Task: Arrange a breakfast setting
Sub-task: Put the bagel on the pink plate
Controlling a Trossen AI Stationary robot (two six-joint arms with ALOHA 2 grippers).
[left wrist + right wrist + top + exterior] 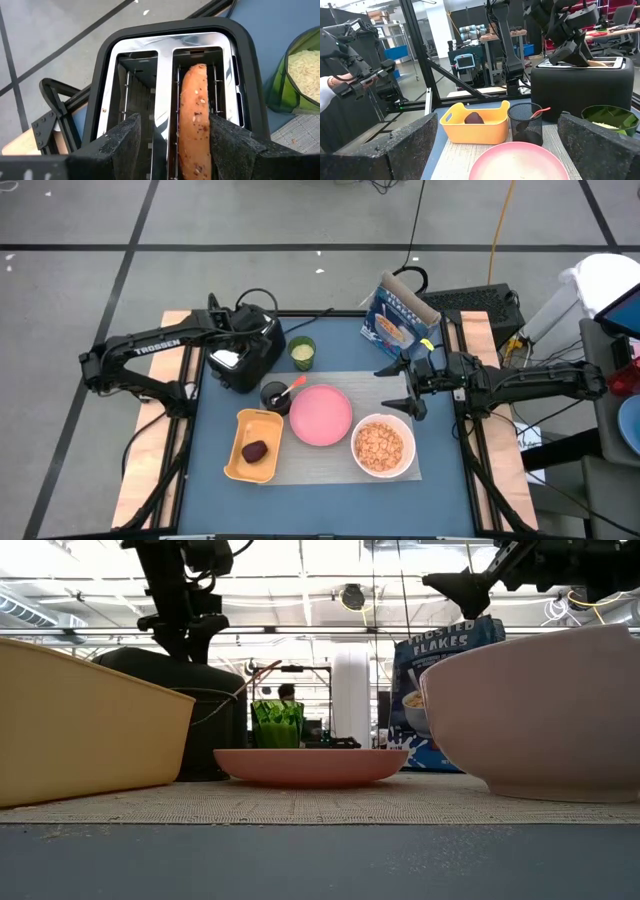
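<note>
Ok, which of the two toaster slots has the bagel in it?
The slot nearer the green cup: the bagel stands on edge there, between the left end effector fingers. The other slot is empty.

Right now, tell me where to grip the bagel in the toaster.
Grip the bagel across its flat faces at the exposed top edge, coming straight down from above. It stands on edge in the toaster slot, and the left gripper, jaws open, already straddles it.

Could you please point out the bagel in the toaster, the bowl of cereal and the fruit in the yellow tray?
bagel (195, 125): left wrist view, its seeded crust.
bowl of cereal (354, 432): high view, its white rim.
fruit (255, 451): high view, its dark-red top.
</note>
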